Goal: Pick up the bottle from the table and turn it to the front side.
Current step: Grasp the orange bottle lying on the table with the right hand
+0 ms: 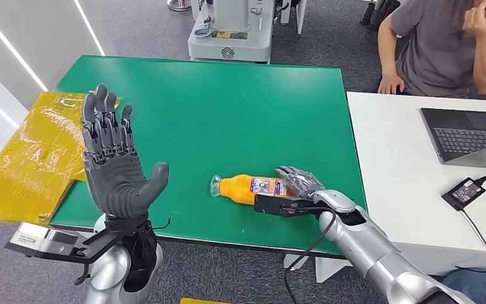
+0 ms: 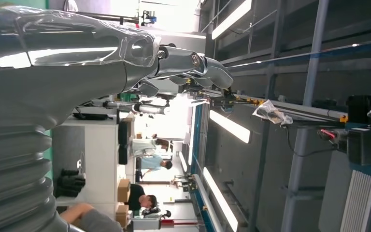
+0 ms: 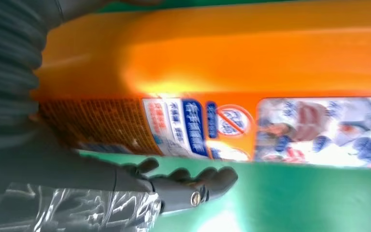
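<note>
Right hand (image 1: pixel 299 183) cups the orange bottle (image 1: pixel 248 188) lying sideways near the green table's (image 1: pixel 228 114) front edge, apparently mid-grasp, so next comes lifting and turning, while left hand (image 1: pixel 115 166) waits spread, holding nothing.

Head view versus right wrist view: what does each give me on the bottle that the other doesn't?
Head view alone: the whole bottle lying on its side on the green table, its cap pointing toward the raised, open left hand, and the right hand at its base end. Right wrist view alone: label print close up, and the fingers beside the bottle over the table. Both: orange bottle, label showing, on green.
</note>
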